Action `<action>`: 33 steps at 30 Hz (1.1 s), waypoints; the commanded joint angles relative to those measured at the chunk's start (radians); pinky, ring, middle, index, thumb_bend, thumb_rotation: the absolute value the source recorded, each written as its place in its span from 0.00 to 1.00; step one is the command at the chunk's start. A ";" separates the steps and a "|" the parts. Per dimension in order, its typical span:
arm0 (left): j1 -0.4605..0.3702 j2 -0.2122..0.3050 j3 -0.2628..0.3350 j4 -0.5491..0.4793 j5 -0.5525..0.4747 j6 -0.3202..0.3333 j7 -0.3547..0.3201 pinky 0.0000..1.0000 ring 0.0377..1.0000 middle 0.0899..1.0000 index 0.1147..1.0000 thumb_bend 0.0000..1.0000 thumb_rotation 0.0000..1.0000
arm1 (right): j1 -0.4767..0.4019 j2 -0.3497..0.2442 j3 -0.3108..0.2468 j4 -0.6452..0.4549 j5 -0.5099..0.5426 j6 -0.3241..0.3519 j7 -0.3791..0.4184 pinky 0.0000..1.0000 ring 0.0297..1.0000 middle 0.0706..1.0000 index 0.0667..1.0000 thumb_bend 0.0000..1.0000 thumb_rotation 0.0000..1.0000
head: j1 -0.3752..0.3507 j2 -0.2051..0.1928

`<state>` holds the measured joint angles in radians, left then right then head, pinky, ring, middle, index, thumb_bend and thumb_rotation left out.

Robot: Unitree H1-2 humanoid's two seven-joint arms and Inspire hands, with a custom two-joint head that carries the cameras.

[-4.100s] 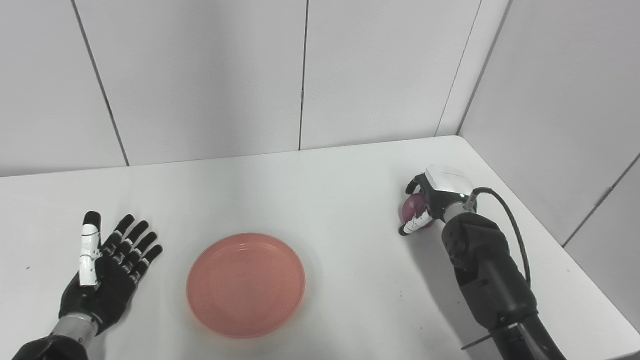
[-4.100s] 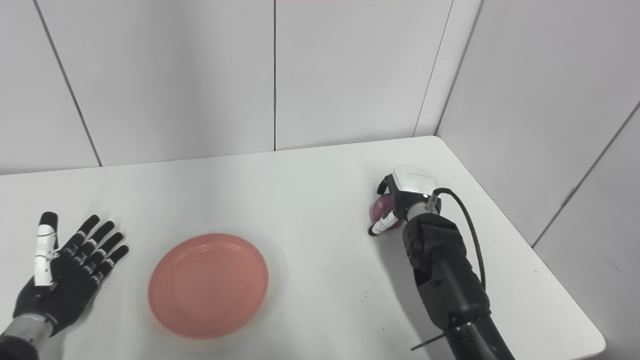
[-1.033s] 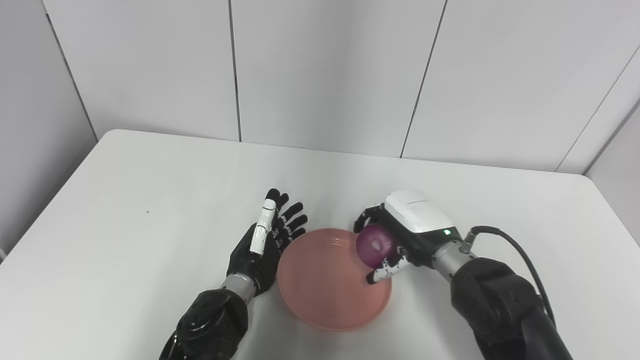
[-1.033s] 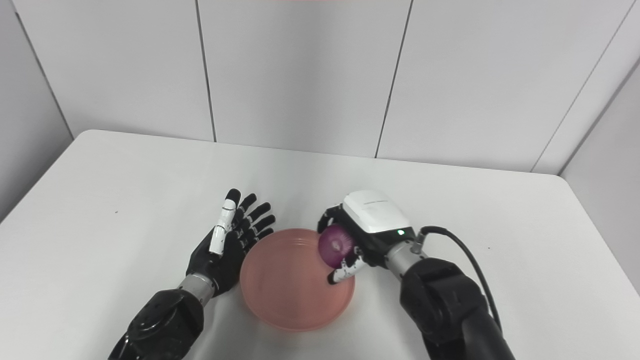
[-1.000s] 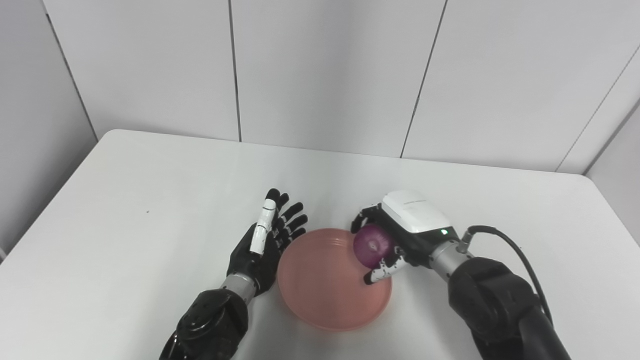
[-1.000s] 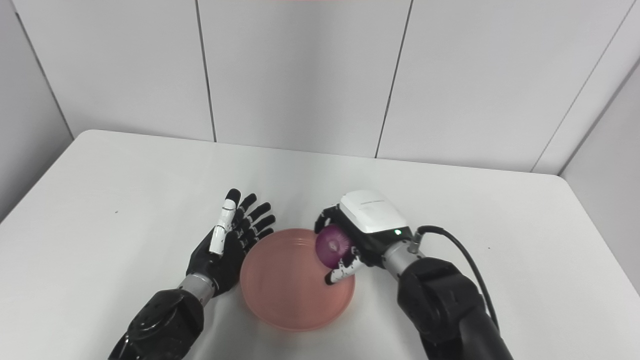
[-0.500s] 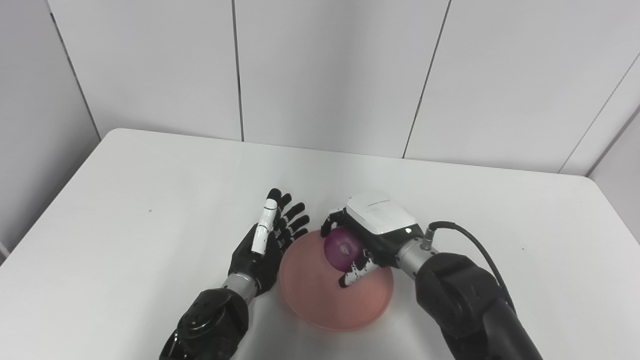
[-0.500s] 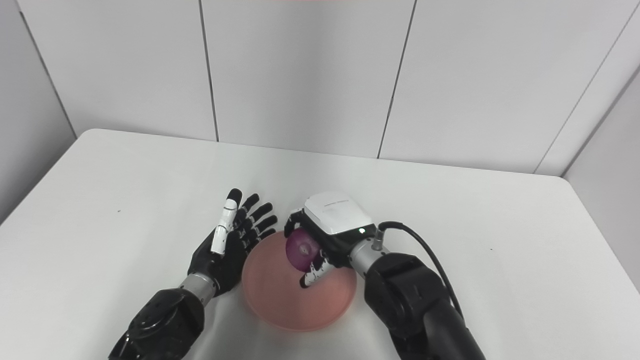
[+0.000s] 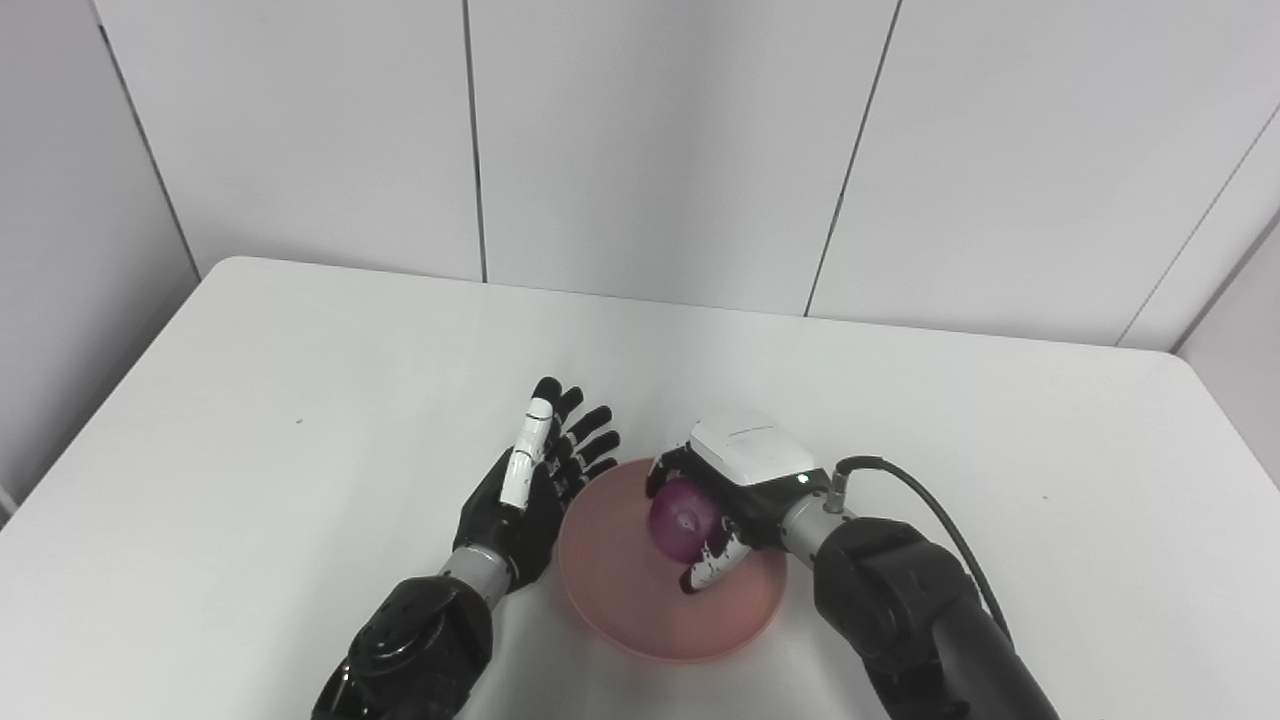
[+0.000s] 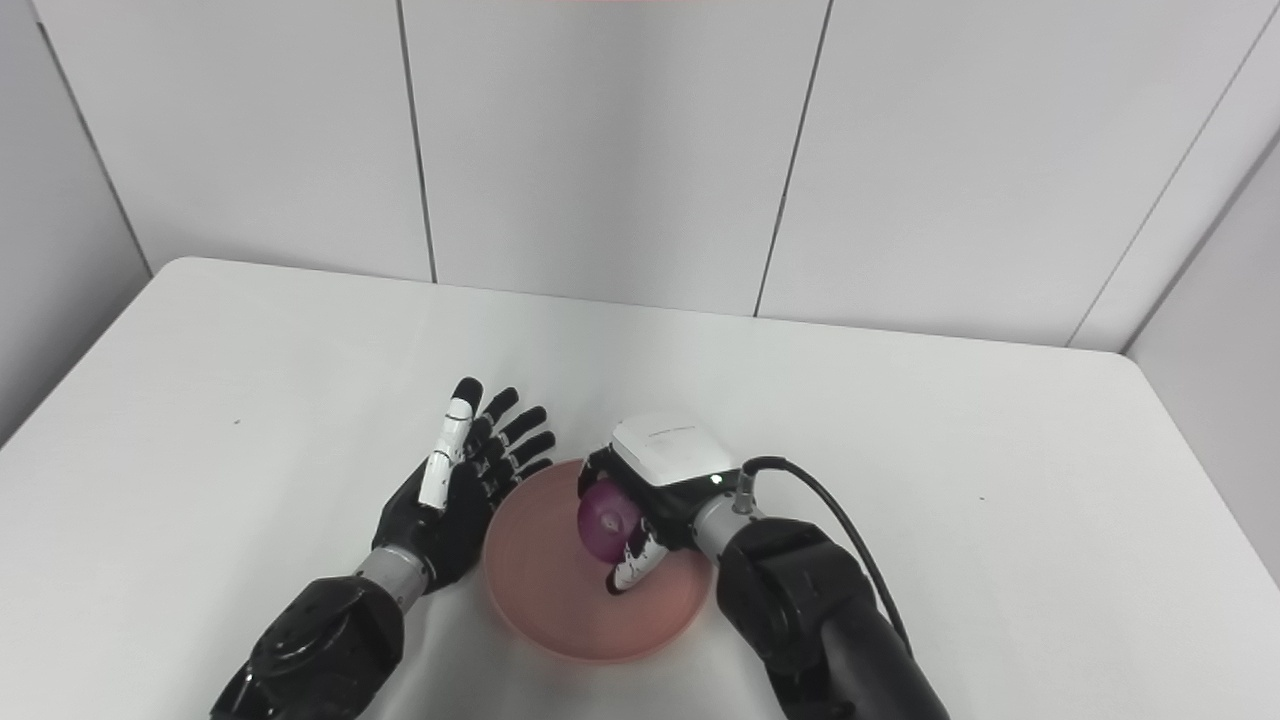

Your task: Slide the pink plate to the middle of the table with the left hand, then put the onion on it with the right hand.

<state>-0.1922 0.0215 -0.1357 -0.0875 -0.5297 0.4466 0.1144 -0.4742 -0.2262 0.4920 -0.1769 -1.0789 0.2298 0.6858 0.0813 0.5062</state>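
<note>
Now the right hand (image 9: 735,490) grips the round, glossy purple onion (image 9: 680,517) low over the pink plate (image 9: 640,600) at mid-table, fingers wrapped around it. Just beside the plate's left rim, the left hand (image 9: 525,490) rests empty, fingers spread.

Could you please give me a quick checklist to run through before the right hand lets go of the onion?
1. Pink plate near the table's middle: ok.
2. Onion over the plate's inside, not its rim: ok.
3. Right hand closed on the onion: ok.
4. Onion resting on the plate's surface: cannot tell.
5. Left hand open, beside the plate, clear of the onion: ok.
6. Table free of clutter around the plate: ok.
</note>
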 commanded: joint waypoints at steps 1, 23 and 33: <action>0.004 0.006 -0.003 -0.004 -0.006 0.023 0.016 0.92 0.92 0.94 0.98 0.72 0.88 | -0.033 -0.003 0.004 0.004 0.002 -0.037 -0.027 0.26 0.33 0.44 0.67 0.56 0.00 | 0.002 0.002; 0.007 -0.006 0.002 0.003 0.005 0.023 0.018 0.92 0.91 0.92 0.98 0.71 0.88 | -0.020 -0.009 0.023 -0.020 -0.002 -0.018 -0.018 0.33 0.45 0.56 0.67 0.95 0.60 | 0.004 0.003; 0.006 -0.004 0.000 0.005 0.006 0.023 0.020 0.93 0.91 0.92 0.98 0.71 0.89 | -0.027 -0.014 0.020 -0.057 0.013 -0.021 0.022 0.33 0.45 0.57 0.68 0.98 0.64 | 0.003 0.001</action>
<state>-0.1922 0.0199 -0.1336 -0.0874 -0.5276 0.4470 0.1163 -0.4630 -0.2384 0.5182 -0.1964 -1.0715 0.2299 0.7057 0.0844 0.5062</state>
